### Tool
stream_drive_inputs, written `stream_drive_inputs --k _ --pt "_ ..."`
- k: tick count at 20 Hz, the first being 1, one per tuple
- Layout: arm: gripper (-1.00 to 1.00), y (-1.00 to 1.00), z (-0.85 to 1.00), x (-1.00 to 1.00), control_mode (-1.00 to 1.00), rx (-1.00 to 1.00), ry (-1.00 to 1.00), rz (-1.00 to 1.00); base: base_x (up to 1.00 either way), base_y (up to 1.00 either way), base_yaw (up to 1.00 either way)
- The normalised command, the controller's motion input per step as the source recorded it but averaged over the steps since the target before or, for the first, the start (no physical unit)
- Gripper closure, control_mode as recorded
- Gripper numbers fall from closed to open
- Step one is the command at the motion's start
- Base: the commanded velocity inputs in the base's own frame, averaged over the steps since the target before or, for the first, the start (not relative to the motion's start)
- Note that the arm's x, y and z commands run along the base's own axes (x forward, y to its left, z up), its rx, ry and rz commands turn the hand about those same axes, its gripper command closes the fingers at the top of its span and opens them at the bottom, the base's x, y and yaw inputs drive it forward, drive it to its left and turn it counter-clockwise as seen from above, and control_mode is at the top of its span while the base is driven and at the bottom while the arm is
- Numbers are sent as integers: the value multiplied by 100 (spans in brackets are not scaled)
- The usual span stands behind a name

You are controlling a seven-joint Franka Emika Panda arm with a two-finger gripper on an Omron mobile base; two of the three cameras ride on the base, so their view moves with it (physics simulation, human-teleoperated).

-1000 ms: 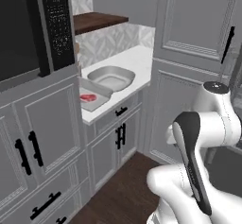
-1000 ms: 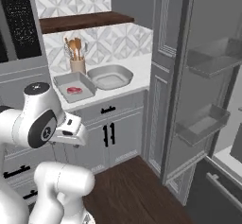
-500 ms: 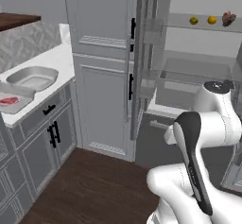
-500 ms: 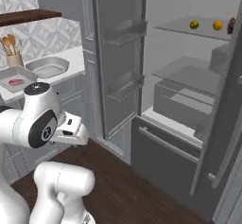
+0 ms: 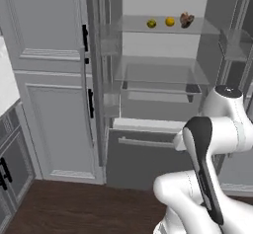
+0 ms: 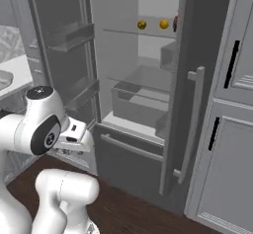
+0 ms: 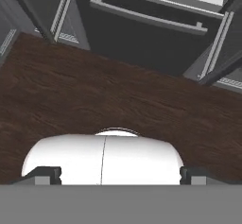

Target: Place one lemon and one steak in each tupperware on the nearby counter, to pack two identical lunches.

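Evidently the base had turned away from the table during the last second: the earlier pictures looked onto the white top with the flat tray and the deeper tub, a red-pink steak already lying in the tray, while both base views now faced an open fridge (image 5: 158, 80) and the scene had swung as a whole, so this was the camera's turn and not a shift of the things. Just a sliver of the table (image 5: 6, 80) showed at the left edge of the left base view. On the upper glass shelf (image 5: 163, 28) sat the dull yellow lemon (image 5: 151, 23), the brighter lemon (image 5: 170, 21) just beside it, and a darker brownish steak (image 5: 186, 19) at the right end of the row; the right base view showed the two lemons (image 6: 142, 24) (image 6: 164, 24) again, with the steak mostly hidden behind the fridge door (image 6: 185, 90). Judging by this, one steak was packed and both lemons and the second steak were still to be fetched, so the robot was lining up on the fridge for the next pick. The tool (image 7: 116, 173) pointed down at the dark wooden floor (image 7: 94, 95) in front of the fridge's lower drawer (image 7: 146, 17); its fingertips (image 7: 45, 173) sat wide apart at the bottom corners of the hand view, with nothing between them and nothing touched.
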Motion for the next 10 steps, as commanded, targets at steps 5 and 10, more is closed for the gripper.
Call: stream_drive_inputs --k 5,10 --pt "-100 0 0 0 100 0 0 0 79 47 -52" --pt "-100 0 0 0 100 0 0 0 30 25 -51"
